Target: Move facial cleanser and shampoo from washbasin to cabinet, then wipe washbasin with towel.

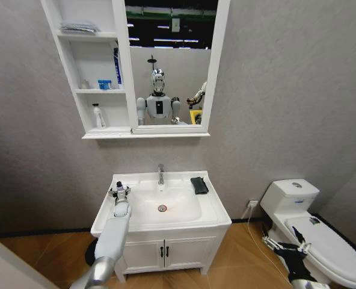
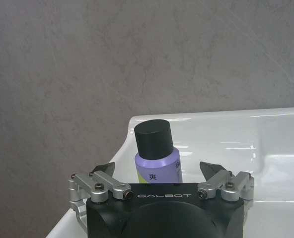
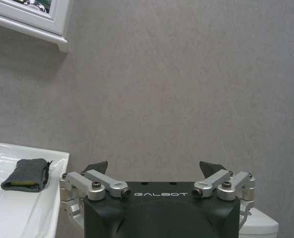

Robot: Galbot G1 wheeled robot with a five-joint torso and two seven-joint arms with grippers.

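The white washbasin (image 1: 217, 212) stands below the wall cabinet (image 1: 67, 60). At the basin's back left corner my left gripper (image 1: 119, 191) is open. Its fingers stand either side of a small purple bottle with a black cap (image 2: 156, 148) on the washbasin rim (image 2: 211, 124), without touching it. I cannot tell whether this bottle is the shampoo or the facial cleanser. The dark folded towel (image 1: 199, 185) lies on the basin's back right corner, also the towel (image 3: 27, 174). My right gripper (image 1: 286, 247) hangs open (image 3: 157, 166) low on the right, beside the basin.
The chrome tap (image 1: 160, 174) rises at the basin's back middle. The cabinet shelves hold a white pump bottle (image 1: 98, 115), a blue tube (image 1: 116, 66) and a folded cloth (image 1: 79, 27). A white toilet (image 1: 322, 241) stands right, close to my right arm.
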